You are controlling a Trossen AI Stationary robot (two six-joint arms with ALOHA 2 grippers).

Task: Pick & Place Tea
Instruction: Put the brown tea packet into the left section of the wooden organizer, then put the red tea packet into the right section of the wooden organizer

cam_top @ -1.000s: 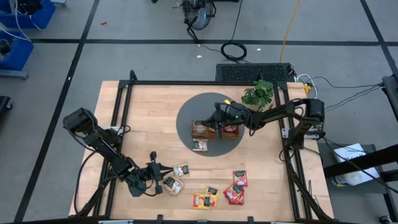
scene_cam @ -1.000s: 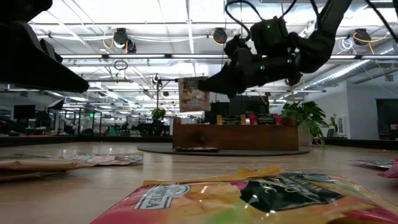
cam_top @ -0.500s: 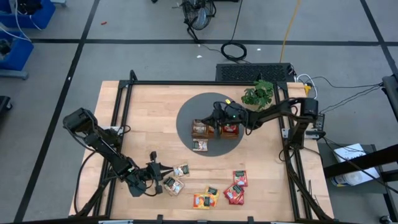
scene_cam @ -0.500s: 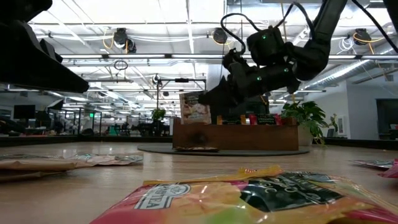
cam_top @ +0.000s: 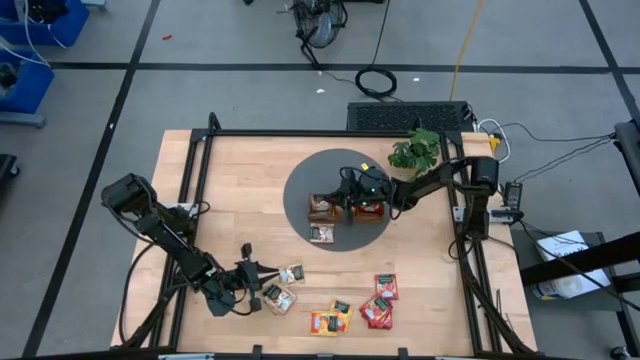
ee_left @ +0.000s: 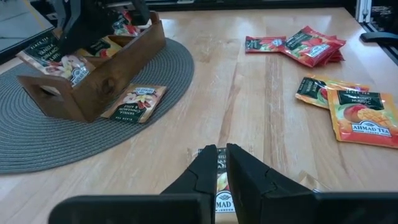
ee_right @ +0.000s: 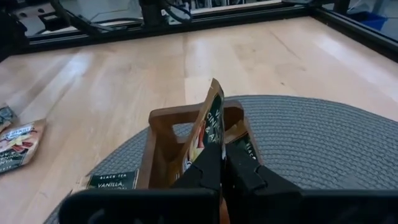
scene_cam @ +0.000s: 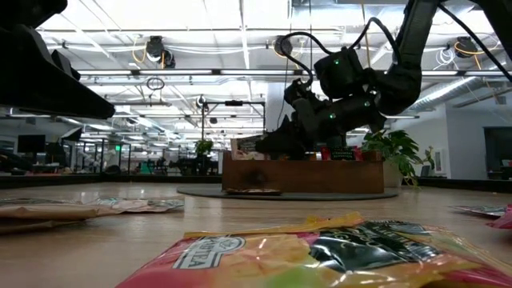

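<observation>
Right now the right tool (ee_right: 217, 163) pinches a beige sachet (ee_right: 205, 127) upright, edge down, directly over the tray's (ee_right: 163, 146) left end compartment, arm stretched low across the mat. Well off from the tray, the left tool (ee_left: 221, 163) rests pressed together over loose sachets (cam_top: 285, 285).

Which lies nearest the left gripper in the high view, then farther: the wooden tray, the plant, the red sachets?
From the left gripper:
1. Wooden tray, on the round mat at table centre.
2. Red sachets, near the front edge, right side; close to the tray's distance.
3. Plant, far back right.
</observation>
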